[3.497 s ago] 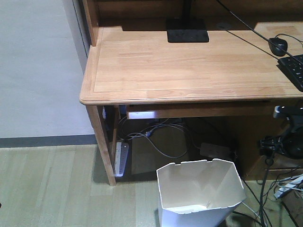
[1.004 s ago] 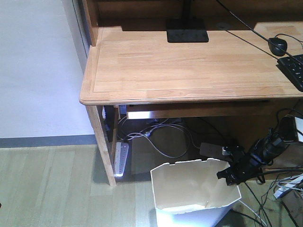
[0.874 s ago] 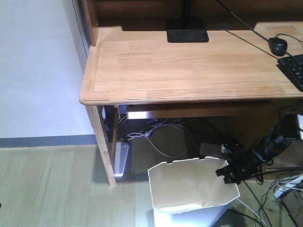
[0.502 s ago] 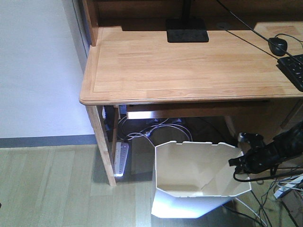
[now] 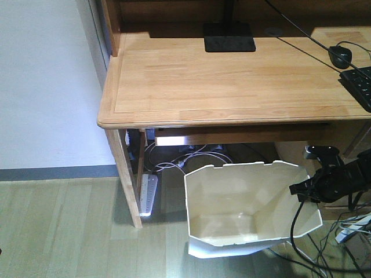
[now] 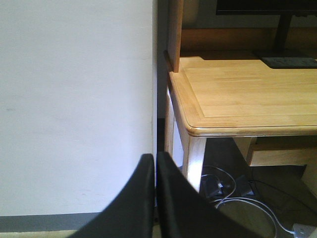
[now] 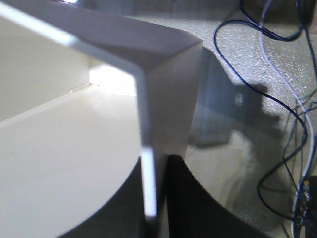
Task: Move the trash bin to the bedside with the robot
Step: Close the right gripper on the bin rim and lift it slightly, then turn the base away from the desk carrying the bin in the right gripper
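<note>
The white trash bin (image 5: 232, 200) hangs tilted in front of the desk, its cream inside facing the front camera. My right gripper (image 5: 302, 189) is shut on its right rim, at the end of the slim black robot arm (image 5: 342, 180). In the right wrist view the thin bright rim of the bin (image 7: 74, 139) runs between the two dark fingers of the right gripper (image 7: 156, 161), one inside and one outside the wall. My left gripper (image 6: 155, 163) is shut on nothing, facing the white wall beside the desk. The bedside is out of view.
A light wooden desk (image 5: 232, 81) stands over the bin, with its leg (image 5: 124, 174) at left. A power strip (image 5: 148, 194) and cables (image 5: 197, 168) lie under it. Keyboard (image 5: 359, 87), mouse (image 5: 340, 56) and monitor base (image 5: 229, 43) sit on top. Loose cables (image 7: 277, 99) cross the floor at right.
My right arm came down to the bin's right rim and shut on it. The bin then rose, tilted toward the camera and shifted right.
</note>
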You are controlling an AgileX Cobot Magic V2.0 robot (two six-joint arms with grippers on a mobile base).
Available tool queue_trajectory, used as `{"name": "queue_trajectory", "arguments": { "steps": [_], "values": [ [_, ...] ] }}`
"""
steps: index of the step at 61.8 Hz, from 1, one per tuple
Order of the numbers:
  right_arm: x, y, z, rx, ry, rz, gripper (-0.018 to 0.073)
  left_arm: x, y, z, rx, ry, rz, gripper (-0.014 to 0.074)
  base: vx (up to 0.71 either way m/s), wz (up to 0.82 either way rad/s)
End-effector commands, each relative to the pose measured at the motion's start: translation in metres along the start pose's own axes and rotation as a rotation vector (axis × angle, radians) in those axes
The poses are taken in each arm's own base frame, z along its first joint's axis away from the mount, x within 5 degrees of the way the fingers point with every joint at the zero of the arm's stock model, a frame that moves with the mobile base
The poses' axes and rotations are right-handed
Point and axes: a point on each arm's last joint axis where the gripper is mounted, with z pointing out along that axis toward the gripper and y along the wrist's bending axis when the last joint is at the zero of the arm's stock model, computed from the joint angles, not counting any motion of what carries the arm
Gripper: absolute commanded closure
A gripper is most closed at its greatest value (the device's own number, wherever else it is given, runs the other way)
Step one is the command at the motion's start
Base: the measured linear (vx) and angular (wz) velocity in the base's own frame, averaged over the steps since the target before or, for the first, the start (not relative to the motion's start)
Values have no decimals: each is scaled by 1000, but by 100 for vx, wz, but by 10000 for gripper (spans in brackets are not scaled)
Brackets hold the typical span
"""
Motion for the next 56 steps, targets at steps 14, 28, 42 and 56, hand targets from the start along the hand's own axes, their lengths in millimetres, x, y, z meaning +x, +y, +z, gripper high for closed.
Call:
{"name": "queue_trajectory", "arguments": {
  "steps": [14,28,42,56],
  "values": [
    [-20,29,-44,-151,-126,6,566,2,0,2,6,-55,-12,602,0,0],
    [-20,31,-44,-175,-124,5,566,2,0,2,6,-55,-12,602,0,0],
    [-20,31,-44,-169,-124,5,566,2,0,2,6,-55,-12,602,0,0],
    [-20,31,-44,-171,-124,5,566,2,0,2,6,-55,-12,602,0,0]
  ]
}}
